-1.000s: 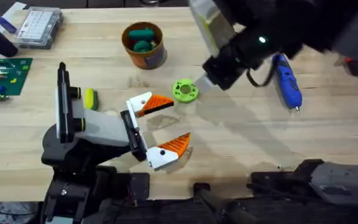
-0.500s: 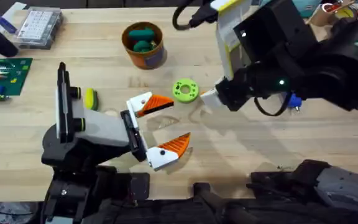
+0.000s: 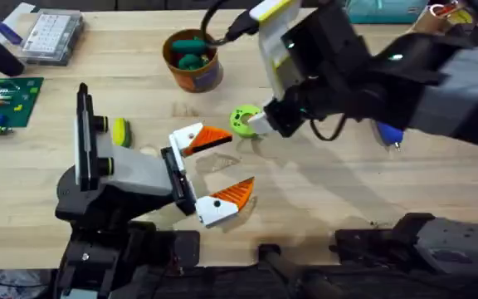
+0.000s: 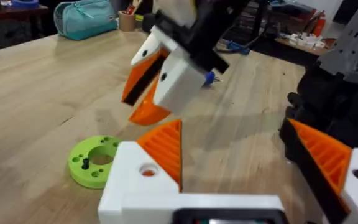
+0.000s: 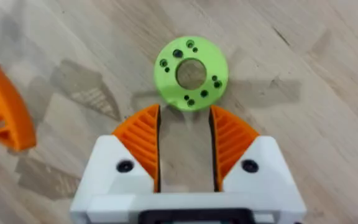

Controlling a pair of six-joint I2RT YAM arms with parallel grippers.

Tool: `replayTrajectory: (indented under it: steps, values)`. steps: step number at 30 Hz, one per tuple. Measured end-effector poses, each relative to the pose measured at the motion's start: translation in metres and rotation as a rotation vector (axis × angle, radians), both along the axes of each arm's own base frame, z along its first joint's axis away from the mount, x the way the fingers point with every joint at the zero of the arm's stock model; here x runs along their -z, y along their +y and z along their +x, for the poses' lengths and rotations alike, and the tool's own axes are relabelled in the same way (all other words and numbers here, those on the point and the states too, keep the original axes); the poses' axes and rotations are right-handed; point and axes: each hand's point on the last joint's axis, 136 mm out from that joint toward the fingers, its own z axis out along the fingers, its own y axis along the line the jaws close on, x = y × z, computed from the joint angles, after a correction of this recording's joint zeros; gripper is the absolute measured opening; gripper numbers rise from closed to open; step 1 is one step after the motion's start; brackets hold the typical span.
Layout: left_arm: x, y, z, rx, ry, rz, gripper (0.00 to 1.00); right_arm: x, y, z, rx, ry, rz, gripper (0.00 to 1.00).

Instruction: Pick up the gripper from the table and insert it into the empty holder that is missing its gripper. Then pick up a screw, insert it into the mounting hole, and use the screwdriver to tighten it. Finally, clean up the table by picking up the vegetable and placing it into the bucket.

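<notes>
The left gripper (image 3: 214, 170) hung above the table with its white, orange-padded fingers spread wide and nothing between them. Just behind its arm, to the left, sat the small yellow vegetable (image 3: 120, 130). Farther back stood the orange bucket (image 3: 192, 60), with something teal-green inside.

Right of the upper finger lay the lime-green disc (image 3: 243, 120), flat on the wood with its centre hole up. The right gripper (image 5: 185, 144) hovered close over it, jaws parted a little and empty, the tips just short of the disc's rim. In the left wrist view it hung tilted above the disc (image 4: 94, 160).

To take the disc cleanly, the jaws probably needed to open a touch more, centre over the hole, and come down so the pads (image 5: 143, 135) straddled the rim before closing. Closing early could nudge it away.

Farthest right, the blue screwdriver (image 3: 388, 134) lay partly hidden under the right arm.
</notes>
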Motion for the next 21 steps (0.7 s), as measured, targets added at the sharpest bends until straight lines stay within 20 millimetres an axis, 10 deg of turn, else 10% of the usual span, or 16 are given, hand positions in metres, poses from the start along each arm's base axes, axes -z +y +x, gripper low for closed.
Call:
replayTrajectory:
  steps: [21]
  values:
    - [0.0,0.0,0.0,0.0,0.0,0.0,0.983,0.039,0.038,0.021,-0.059,-0.012,0.024,0.398]
